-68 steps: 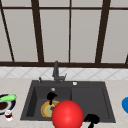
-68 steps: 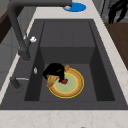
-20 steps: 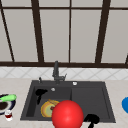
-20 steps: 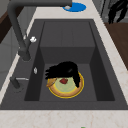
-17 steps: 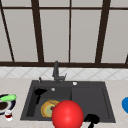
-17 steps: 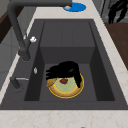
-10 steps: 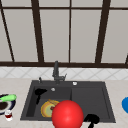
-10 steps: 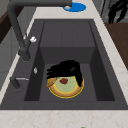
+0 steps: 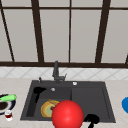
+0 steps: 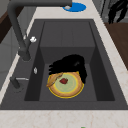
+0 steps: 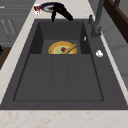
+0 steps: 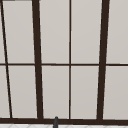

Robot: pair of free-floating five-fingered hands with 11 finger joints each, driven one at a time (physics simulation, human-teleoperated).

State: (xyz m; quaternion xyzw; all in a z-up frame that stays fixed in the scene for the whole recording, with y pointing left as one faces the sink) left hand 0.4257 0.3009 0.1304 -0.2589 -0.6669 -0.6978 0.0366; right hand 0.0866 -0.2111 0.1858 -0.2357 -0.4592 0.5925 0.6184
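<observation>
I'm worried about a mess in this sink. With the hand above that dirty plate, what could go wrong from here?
1. The left hand hangs well above and to the left of the plate, where a brown stick lies across the rim; a careless touch could knock it into the sink.
2. The plate lies flat on the basin floor near the wall, so a grip on its rim may slip.
</observation>
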